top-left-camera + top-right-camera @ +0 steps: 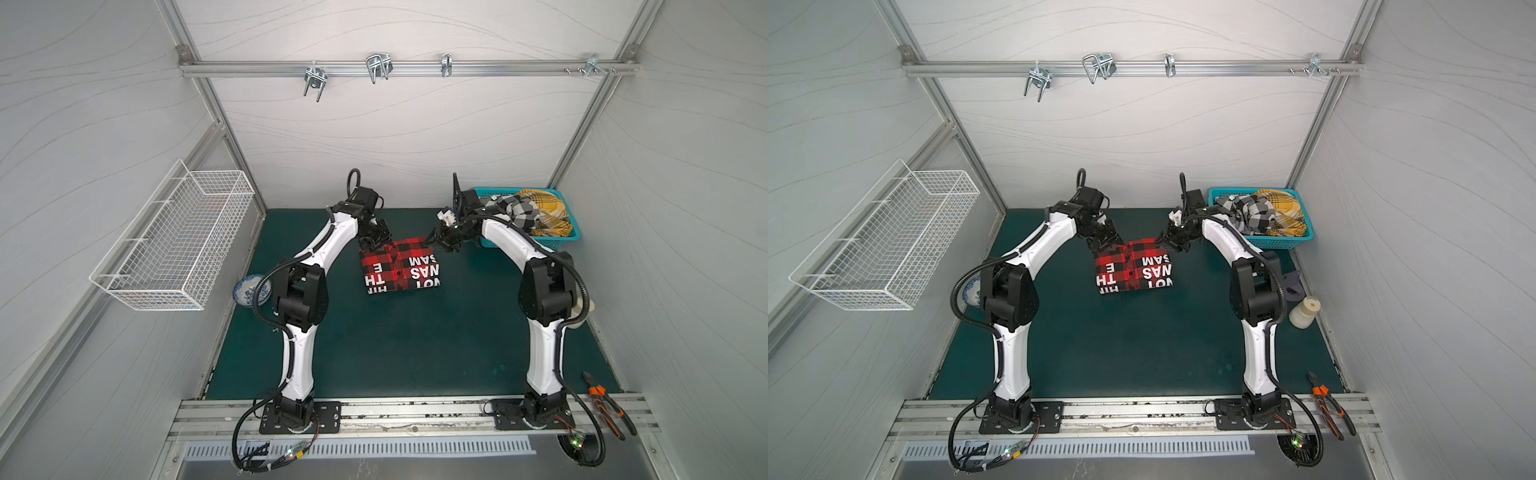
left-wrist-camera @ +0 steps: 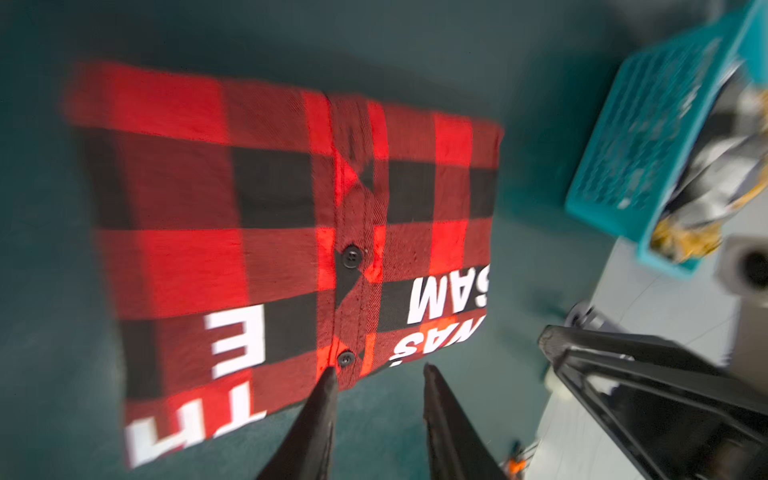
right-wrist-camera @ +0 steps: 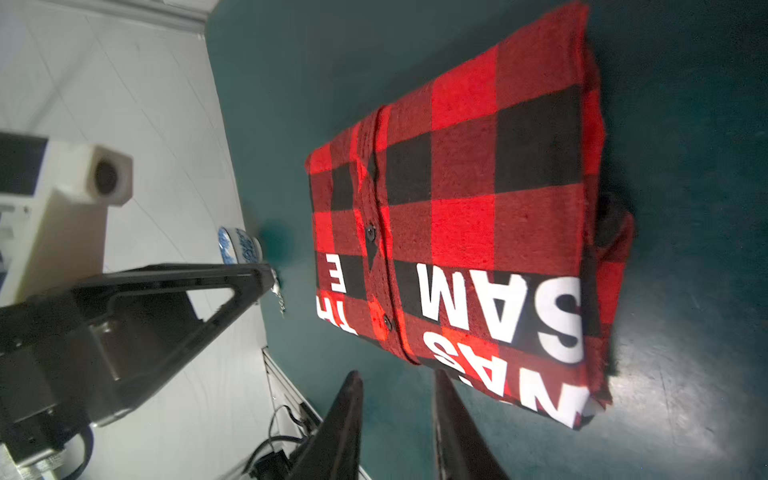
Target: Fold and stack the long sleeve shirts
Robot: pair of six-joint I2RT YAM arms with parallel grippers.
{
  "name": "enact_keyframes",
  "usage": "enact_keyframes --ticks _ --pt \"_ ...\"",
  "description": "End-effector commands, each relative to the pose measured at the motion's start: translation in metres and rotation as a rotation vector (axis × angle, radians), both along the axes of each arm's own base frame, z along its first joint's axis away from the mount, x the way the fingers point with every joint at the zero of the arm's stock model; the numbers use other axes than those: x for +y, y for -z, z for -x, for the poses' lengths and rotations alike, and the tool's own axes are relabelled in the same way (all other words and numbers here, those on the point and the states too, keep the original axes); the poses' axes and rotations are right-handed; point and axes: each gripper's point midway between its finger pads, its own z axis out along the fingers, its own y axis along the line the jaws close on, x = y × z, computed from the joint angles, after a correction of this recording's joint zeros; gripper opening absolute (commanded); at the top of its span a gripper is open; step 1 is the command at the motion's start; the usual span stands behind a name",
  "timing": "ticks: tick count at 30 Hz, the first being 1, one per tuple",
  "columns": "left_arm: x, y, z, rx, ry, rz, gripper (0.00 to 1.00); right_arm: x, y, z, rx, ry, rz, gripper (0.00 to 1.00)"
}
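Left wall: white wire-mesh basket [image 1: 174, 237], mounted above table level. Below it, at the mat's left edge, a blue-and-white patterned ceramic bowl [image 1: 248, 289], partly behind the left arm's elbow.

Left gripper [image 1: 375, 242]: over the far left corner of the folded shirt. In the left wrist view its two black fingers [image 2: 318, 419] stand a narrow gap apart with nothing between them. One tip overlaps the shirt's edge near a black button. The view is blurred, so contact cannot be told.

Centre: red-and-black buffalo-check shirt with white block letters [image 1: 400, 266]. It is folded to a compact rectangle, button placket up, and lies flat on the dark green mat [image 1: 374, 353] between the two grippers.

Right gripper [image 1: 434, 240]: at the far right corner of the same shirt. In the right wrist view its fingers [image 3: 345, 419] are slightly parted and empty, with the tips just off the cloth's edge.

Right rear corner: teal plastic lattice basket [image 1: 557, 242]. It holds the black-and-white check shirt [image 1: 519, 212] and, further right, the mustard-yellow plaid shirt [image 1: 546, 208], both bunched and unfolded.

Front right: orange-and-black pliers [image 1: 609, 405] across the aluminium rail.
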Motion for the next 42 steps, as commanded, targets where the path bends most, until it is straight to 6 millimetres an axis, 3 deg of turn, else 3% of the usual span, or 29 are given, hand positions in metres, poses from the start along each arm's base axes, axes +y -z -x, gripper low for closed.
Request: enact_keyframes --ticks 1,6,11,14,18,21,24,27,29,31,35,37,39,42 --pt "0.014 0.041 -0.010 0.051 0.018 -0.058 0.37 -0.005 0.042 -0.002 0.030 -0.023 0.044 0.24" --pt "0.006 0.064 -0.011 0.103 0.061 -0.081 0.36 -0.012 0.080 0.018 0.108 -0.023 0.094 0.21" --pt "0.005 0.082 0.013 0.165 0.083 -0.122 0.35 -0.016 0.088 0.046 0.145 -0.023 0.112 0.19" --pt "0.001 0.089 0.038 0.186 0.119 -0.152 0.35 -0.015 0.090 0.074 0.171 -0.043 0.124 0.17" --pt "-0.004 0.096 0.096 0.231 0.164 -0.164 0.33 -0.027 0.094 0.130 0.198 -0.071 0.228 0.11" --pt "-0.004 0.080 0.132 0.211 0.157 -0.117 0.34 -0.044 0.080 0.168 0.193 -0.058 0.237 0.11" --pt "0.010 0.036 0.134 0.098 0.131 -0.128 0.44 -0.058 0.050 0.188 0.142 -0.034 0.218 0.18" --pt "0.036 0.003 0.120 0.009 0.119 -0.185 0.50 -0.067 0.026 0.183 0.074 0.001 0.200 0.42" --pt "0.055 0.006 0.116 0.035 0.090 -0.176 0.49 -0.074 0.026 0.167 0.079 0.025 0.190 0.53" --pt "0.073 0.016 0.120 0.094 0.040 -0.113 0.48 -0.064 0.025 0.148 0.097 0.000 0.104 0.61" --pt "0.089 0.033 0.134 0.137 -0.057 0.014 0.52 -0.034 0.032 0.110 0.109 -0.100 0.032 0.65" --pt "0.086 0.039 0.140 0.144 -0.068 0.055 0.54 -0.026 0.038 0.089 0.091 -0.114 0.045 0.66" --pt "0.082 0.046 0.141 0.149 -0.076 0.081 0.63 -0.021 0.047 0.074 0.094 -0.119 0.053 0.67" --pt "0.088 0.066 0.135 0.179 -0.110 0.071 0.63 -0.017 0.064 0.062 0.126 -0.128 0.068 0.68"
